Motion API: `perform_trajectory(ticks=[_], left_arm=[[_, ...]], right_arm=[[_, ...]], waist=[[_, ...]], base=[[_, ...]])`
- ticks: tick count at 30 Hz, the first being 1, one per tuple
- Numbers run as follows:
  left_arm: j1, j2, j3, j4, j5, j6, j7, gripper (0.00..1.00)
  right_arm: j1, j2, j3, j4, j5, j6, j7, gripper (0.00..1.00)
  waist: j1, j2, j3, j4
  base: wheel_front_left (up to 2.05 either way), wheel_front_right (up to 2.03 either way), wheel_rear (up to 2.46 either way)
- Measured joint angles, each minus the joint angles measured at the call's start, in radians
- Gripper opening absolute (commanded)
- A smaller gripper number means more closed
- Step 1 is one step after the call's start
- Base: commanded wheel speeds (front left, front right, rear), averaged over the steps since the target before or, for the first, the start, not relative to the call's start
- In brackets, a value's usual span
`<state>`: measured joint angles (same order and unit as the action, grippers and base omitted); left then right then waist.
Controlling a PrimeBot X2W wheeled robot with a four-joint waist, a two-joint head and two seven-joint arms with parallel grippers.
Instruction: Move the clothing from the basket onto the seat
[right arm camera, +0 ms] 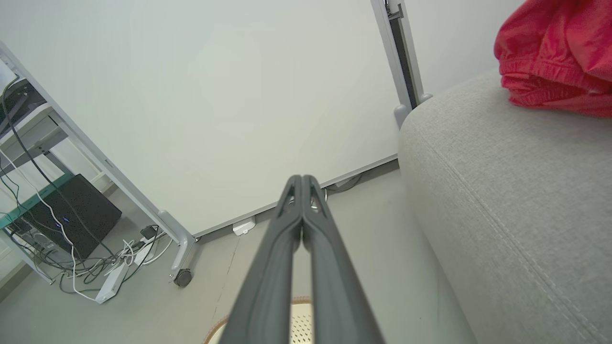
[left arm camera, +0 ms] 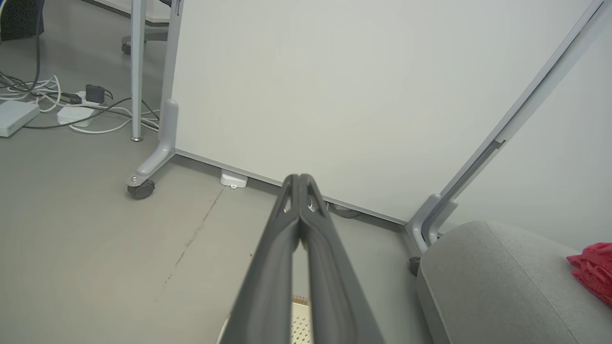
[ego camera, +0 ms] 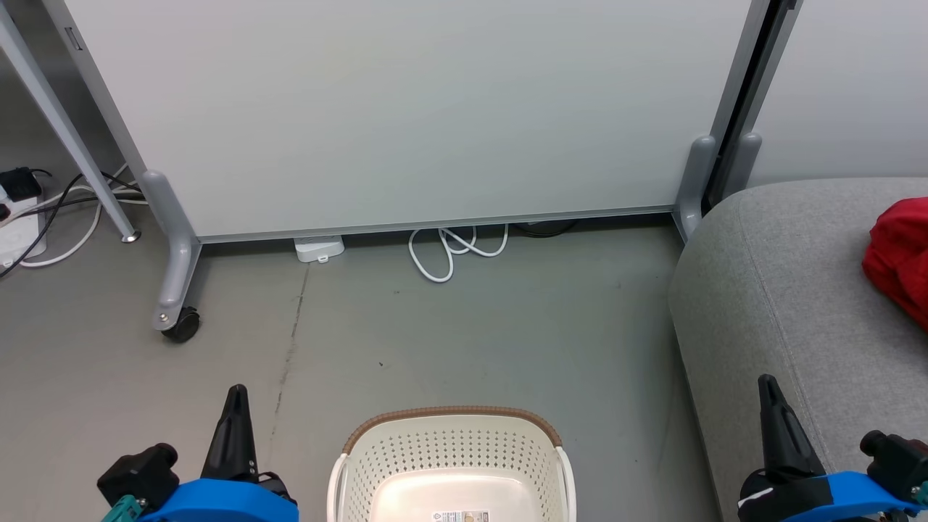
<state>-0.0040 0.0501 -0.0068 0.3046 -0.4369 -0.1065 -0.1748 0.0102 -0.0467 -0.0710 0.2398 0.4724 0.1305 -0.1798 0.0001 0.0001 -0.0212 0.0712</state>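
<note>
Partition panel (ego camera: 406, 109): one large white board on a grey frame, standing across the back, with a second pale panel to its right.

Seat (ego camera: 783, 290): one grey cushion, at the right.

Basket (ego camera: 453, 413): one, on the floor between the two grippers, just left of the seat. Its pale inner floor and a label on it lie in plain sight.

Clothing (ego camera: 902, 254): one red heap, resting on the seat toward its far right, well apart from the basket. How many garments it contains cannot be told.

Grippers: two. Left gripper (ego camera: 236, 395) is above the floor left of the basket, right gripper (ego camera: 767, 388) over the seat's near edge. On each, the fingers are pressed together with nothing between them.

White cable (ego camera: 453, 254): one loop under the panel.

Caster (ego camera: 181, 324): one black wheel at the frame's left foot.

Differences by view: the right wrist view gives a gathered elastic band on the red cloth and a black box (right arm camera: 79, 215) beneath a desk. The left wrist view gives a second caster at the seat's corner.
</note>
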Motion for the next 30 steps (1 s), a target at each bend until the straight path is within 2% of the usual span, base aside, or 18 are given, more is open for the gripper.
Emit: perform_trajectory(ticks=[30], left_arm=[[-0.039, 0.000, 0.047, -0.023, -0.449, -0.007, 0.111, 0.00]], right_arm=[[-0.042, 0.000, -0.016, 0.000, 0.435, 0.000, 0.113, 0.00]], waist=[[0.0000, 0.0000, 0.007, -0.020]], base=[[0.00, 0.00, 0.00]])
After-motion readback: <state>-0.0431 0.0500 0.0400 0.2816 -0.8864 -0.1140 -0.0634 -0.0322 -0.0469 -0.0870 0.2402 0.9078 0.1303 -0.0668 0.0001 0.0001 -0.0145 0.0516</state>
